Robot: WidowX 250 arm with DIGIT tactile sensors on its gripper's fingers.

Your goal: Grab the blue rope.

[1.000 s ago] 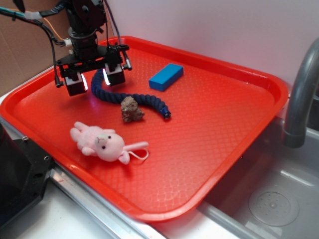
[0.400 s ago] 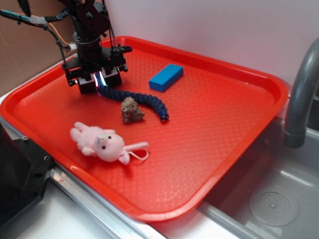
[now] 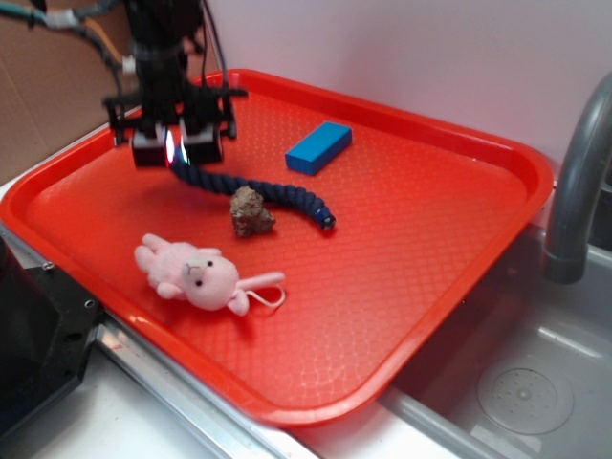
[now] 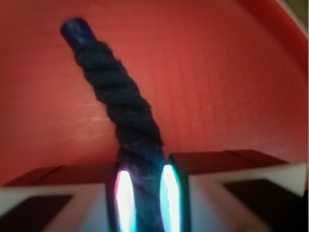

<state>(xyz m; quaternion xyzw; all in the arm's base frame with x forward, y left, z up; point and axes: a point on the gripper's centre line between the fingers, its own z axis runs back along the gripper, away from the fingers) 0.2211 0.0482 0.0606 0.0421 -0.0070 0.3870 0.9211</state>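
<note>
Gripper (image 3: 175, 145): jaws clenched partway along the blue rope (image 3: 258, 188). Rope's long axis trails away from the jaws, down and rightward, its free capped end resting on the red tray (image 3: 430, 239).

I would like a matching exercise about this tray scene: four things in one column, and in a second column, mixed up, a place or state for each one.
Things:
1. blue rope
2. blue block
3. pink plush toy
4. brown lump

Places or states:
A. lies nearest the front edge of the red tray
B. sits right beside the middle of the rope, on its near side
C. part of it is clamped in the gripper
D. lies alone toward the back of the tray

Right pairs: 1-C, 2-D, 3-A, 4-B
</note>
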